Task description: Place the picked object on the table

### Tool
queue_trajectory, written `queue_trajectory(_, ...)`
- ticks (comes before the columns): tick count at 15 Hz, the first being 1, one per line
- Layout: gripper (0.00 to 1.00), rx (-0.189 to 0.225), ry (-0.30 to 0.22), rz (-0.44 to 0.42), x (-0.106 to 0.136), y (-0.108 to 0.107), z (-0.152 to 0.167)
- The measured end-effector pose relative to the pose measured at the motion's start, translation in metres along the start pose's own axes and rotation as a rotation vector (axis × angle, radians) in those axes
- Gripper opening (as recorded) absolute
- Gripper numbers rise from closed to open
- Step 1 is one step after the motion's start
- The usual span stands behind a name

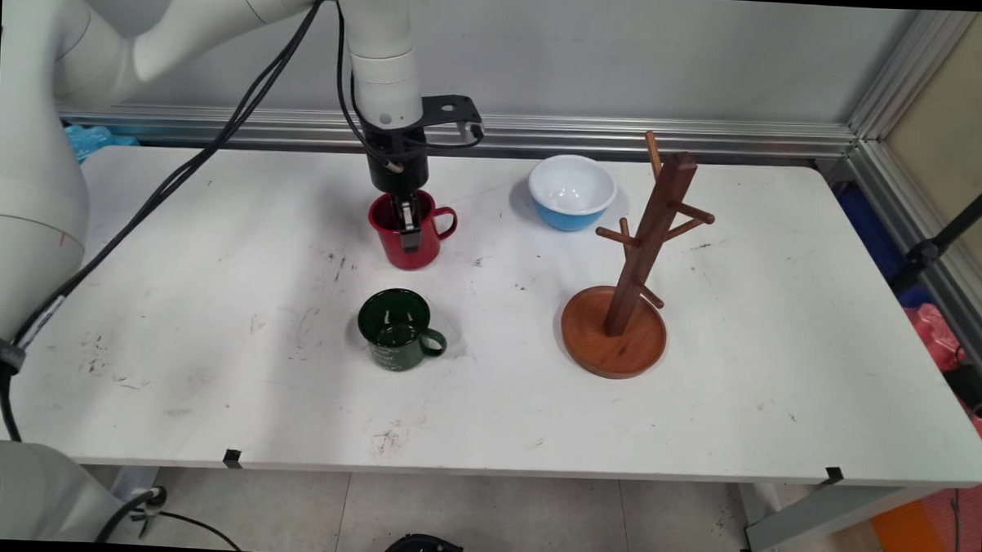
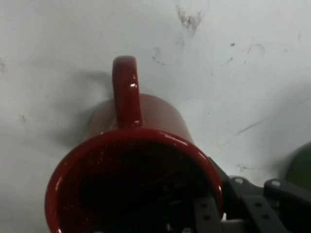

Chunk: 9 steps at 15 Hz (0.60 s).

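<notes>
White, scuffed table [image 1: 698, 414] before a grey wall. A glossy red ceramic mug [image 1: 406, 239], upright with its handle to the right, stands at centre-far. The black two-finger gripper [image 1: 407, 222] is lowered over its near wall, one finger seen inside the rim and one outside; contact with the wall cannot be confirmed. A thin-wall pinch may slip or tip the mug. Nearer stands a dark green enamel mug [image 1: 395, 331]; to the right, a blue bowl with white interior [image 1: 571, 193] and a wooden mug tree [image 1: 634, 273].
</notes>
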Motion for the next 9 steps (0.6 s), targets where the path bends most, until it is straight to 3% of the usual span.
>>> queue_trajectory(2, 0.00, 0.003, 0.000, 0.002, 0.0005, -0.0003, 0.0015)
queue_trajectory(3, 1.00, 0.006, 0.002, 0.002, 0.0007, -0.0006, 0.0019)
queue_trajectory(9, 1.00, 0.026, 0.011, 0.012, 0.0008, -0.0018, 0.0024)
